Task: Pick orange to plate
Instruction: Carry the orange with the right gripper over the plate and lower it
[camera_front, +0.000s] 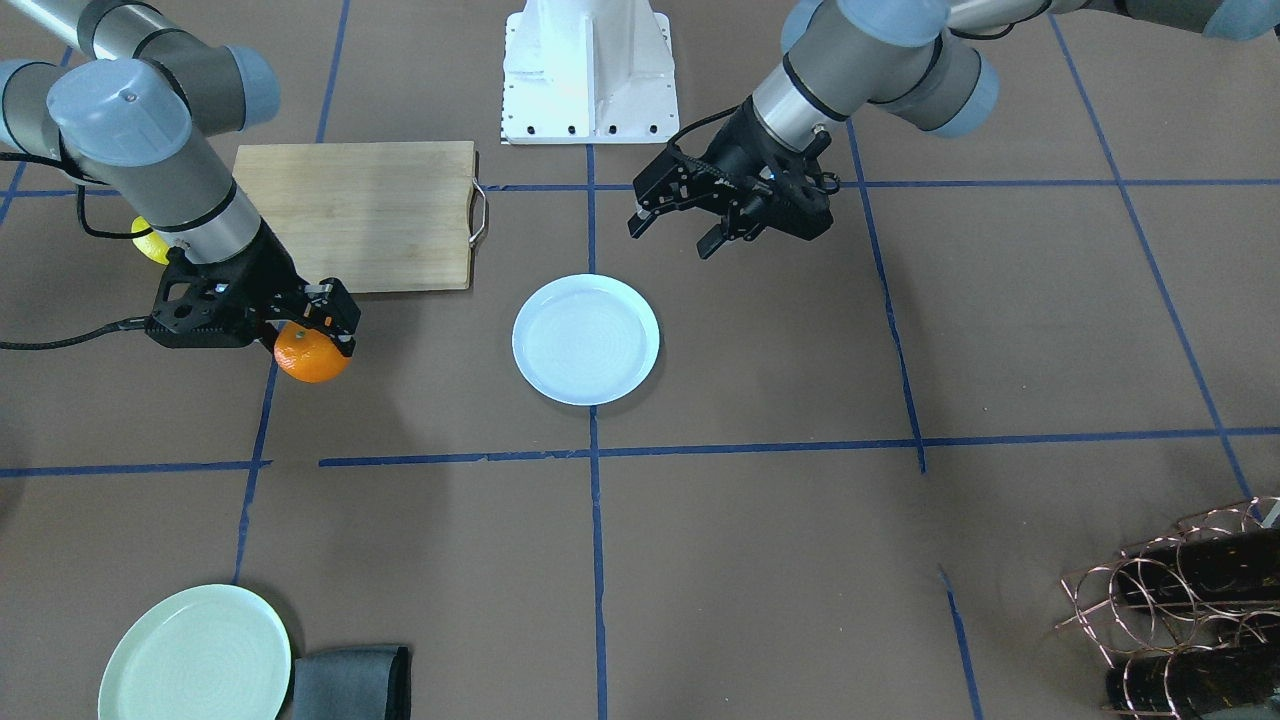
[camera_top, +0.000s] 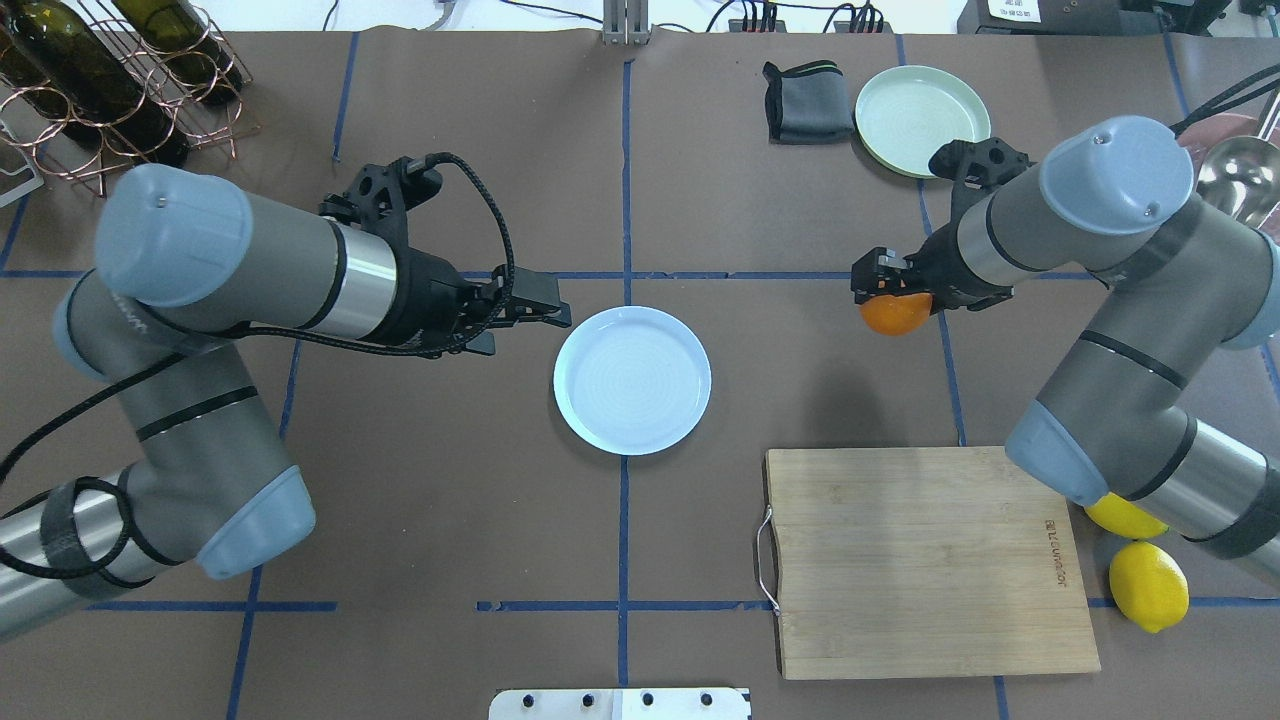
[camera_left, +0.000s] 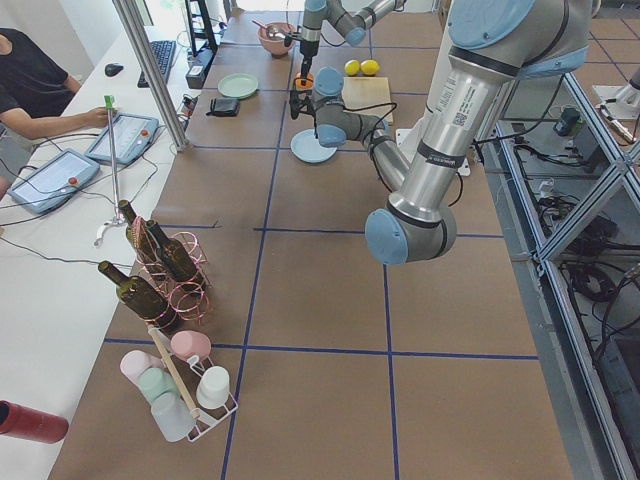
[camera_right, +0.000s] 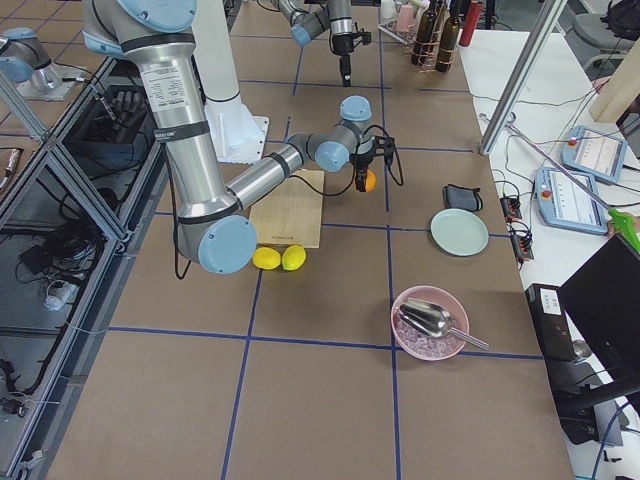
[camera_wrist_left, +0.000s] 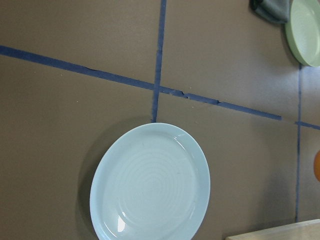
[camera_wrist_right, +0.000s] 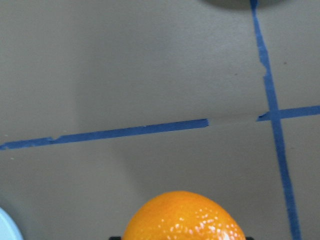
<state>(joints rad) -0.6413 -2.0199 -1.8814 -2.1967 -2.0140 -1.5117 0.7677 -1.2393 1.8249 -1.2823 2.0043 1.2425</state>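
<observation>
The orange (camera_front: 311, 357) is clamped in my right gripper (camera_front: 318, 338), which is shut on it and holds it above the brown table. In the overhead view the orange (camera_top: 893, 314) hangs well to the right of the pale blue-white plate (camera_top: 632, 380), past the cutting board's far corner. The right wrist view shows the orange's top (camera_wrist_right: 184, 217) over blue tape lines. The plate (camera_front: 586, 340) lies bare at the table's centre. My left gripper (camera_front: 672, 238) hovers open and holds nothing, just beyond the plate's rim; its wrist view looks down on the plate (camera_wrist_left: 150, 185).
A bamboo cutting board (camera_top: 920, 555) lies near the right arm's base, with two yellow lemons (camera_top: 1148, 585) beside it. A mint-green plate (camera_top: 922, 118) and a dark folded cloth (camera_top: 803, 100) sit at the far side. A wine rack (camera_top: 110, 80) stands far left.
</observation>
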